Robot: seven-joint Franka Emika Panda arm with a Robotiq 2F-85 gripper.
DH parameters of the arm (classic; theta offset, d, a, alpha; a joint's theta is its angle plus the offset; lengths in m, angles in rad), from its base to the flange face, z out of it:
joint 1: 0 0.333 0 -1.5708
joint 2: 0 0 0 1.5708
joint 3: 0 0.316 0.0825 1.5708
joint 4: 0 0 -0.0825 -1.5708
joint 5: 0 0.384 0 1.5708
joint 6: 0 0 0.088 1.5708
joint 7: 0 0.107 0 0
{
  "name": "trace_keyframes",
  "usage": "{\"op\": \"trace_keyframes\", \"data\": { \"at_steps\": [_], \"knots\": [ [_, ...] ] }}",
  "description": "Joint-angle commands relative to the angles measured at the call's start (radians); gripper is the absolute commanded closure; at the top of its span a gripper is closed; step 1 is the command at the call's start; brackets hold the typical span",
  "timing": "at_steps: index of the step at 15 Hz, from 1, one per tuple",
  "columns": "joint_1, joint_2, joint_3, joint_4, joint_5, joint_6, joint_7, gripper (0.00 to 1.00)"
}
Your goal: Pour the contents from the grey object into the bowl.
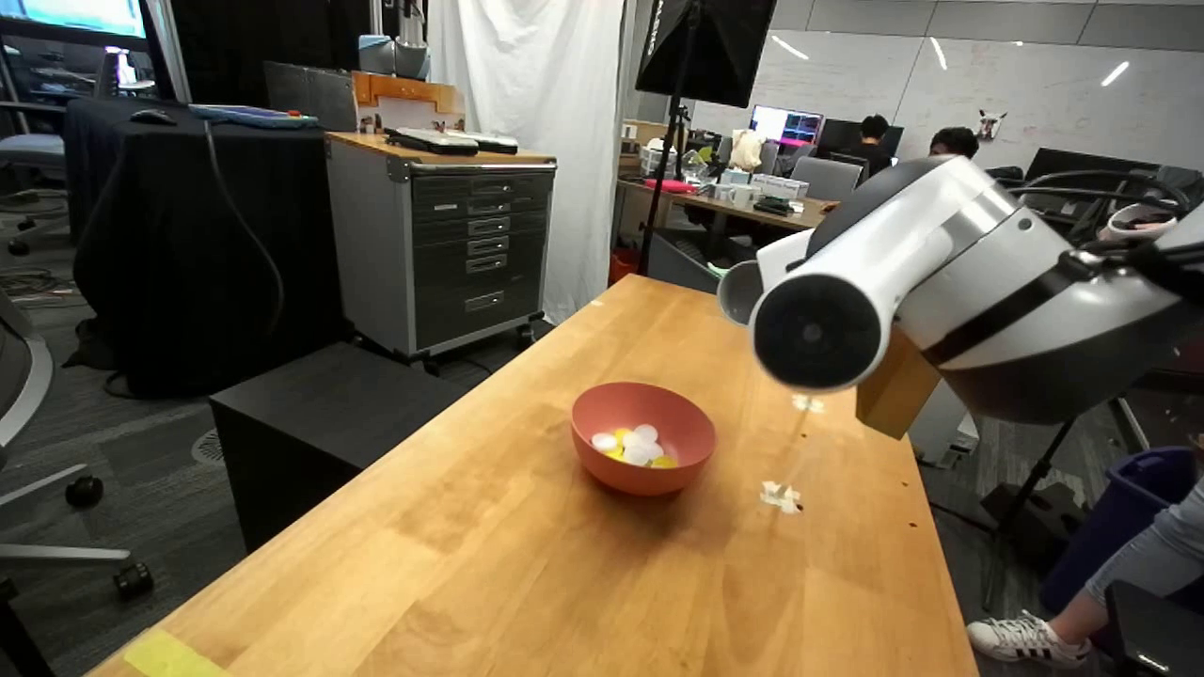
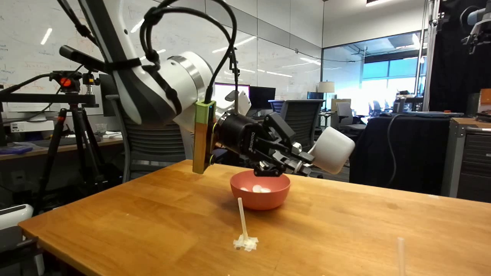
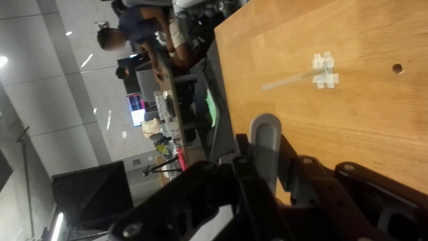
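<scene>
1 pincer (image 2: 305,162) gripping 1 cup (image 2: 333,151) | 1 bowl (image 1: 641,482) holding several pieces (image 1: 638,454)

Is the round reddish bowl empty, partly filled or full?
Partly filled: an exterior view shows round white and yellow pieces inside the bowl, below its rim.

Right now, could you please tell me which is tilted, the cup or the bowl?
The cup: the gripper holds it aslant, while the bowl stands upright on the table.
</scene>
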Motion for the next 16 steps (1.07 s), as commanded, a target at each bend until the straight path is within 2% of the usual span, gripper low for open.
{"op": "trace_keyframes", "data": {
  "at_steps": [1,7,8,9,11,16],
  "knots": [
    [-0.071,-0.2,-0.047,-0.11,0.115,0.24,-0.142,0.94],
    [-0.146,-0.437,-0.196,-0.248,0.41,0.613,-0.51,0.94],
    [-0.188,-0.455,-0.185,-0.263,0.474,0.656,-0.585,0.94],
    [-0.159,-0.462,-0.242,-0.272,0.548,0.7,-0.662,0.94],
    [-0.161,-0.452,-0.276,-0.282,0.708,0.761,-0.809,0.94],
    [-0.151,-0.393,-0.3,-0.3,1.134,0.82,-1.18,0.94]
  ]
}}
